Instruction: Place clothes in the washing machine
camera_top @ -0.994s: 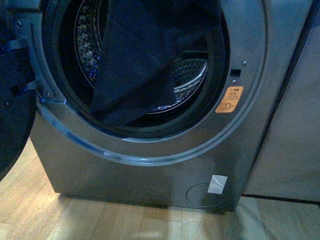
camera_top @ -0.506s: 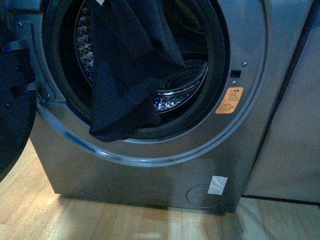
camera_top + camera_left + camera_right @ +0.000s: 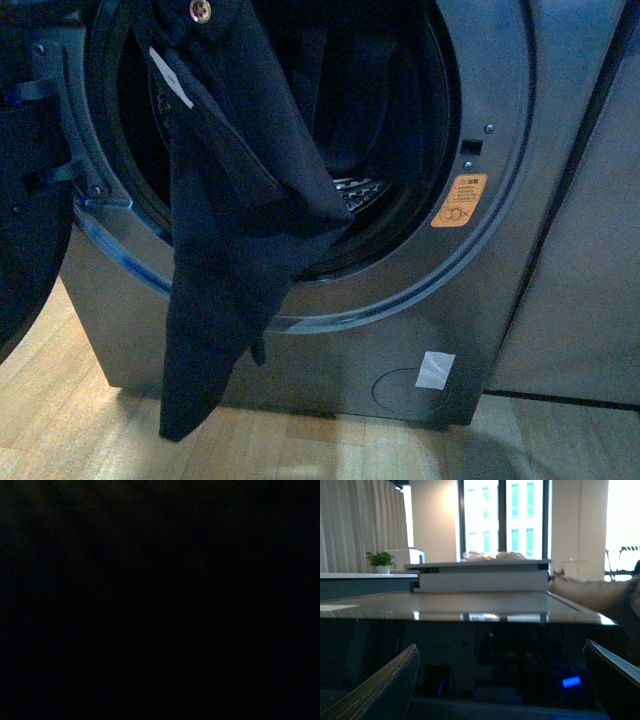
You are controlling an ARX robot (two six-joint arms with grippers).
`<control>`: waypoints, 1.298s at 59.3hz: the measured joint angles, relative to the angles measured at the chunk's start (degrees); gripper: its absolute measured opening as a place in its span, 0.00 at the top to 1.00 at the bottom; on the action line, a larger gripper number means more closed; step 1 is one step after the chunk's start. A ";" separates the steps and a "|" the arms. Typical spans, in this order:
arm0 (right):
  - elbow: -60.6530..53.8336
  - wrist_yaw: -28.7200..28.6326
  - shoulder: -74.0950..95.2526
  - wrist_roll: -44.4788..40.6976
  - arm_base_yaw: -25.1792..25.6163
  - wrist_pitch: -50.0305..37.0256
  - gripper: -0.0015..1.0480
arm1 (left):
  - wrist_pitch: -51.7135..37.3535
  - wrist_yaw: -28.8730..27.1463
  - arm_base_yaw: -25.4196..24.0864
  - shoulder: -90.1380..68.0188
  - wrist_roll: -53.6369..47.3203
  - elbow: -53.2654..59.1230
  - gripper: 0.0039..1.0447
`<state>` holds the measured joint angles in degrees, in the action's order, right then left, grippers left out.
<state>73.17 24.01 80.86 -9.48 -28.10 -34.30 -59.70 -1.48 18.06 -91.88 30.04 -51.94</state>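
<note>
Right fingers [image 3: 385, 685] are seen spread, empty; left wrist view is dark, state untellable. Clothes [image 3: 230, 250] are now pulled half out of the washing machine [image 3: 500, 90]: progress judged lost.

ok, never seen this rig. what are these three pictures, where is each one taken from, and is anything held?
It is a robot with two arms, each ending in a hand. The front view comes from a camera on its body. It faces a grey washing machine with its door open. The dark navy clothes hang from above the picture, partly inside the porthole and partly down the front toward the wooden floor. What holds them is out of view. The left wrist view is dark. The right wrist view looks across a flat top toward windows. The right hand is open and empty.
</note>
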 joint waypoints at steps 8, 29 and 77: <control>-12.94 3.78 -5.75 6.97 1.86 -2.60 0.07 | -0.90 -0.04 -0.07 -2.67 -0.59 0.15 0.89; -35.89 -2.58 -14.62 10.19 4.66 5.70 0.33 | -3.39 -0.48 -0.39 -12.04 -3.67 -1.27 0.89; -64.15 -16.83 -39.17 9.53 20.59 1.95 0.98 | 7.04 -2.51 -1.53 -38.38 -12.61 -24.57 0.89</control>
<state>9.02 7.18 41.69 0.05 -7.51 -32.36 -52.66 -3.99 16.53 -130.26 17.43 -76.51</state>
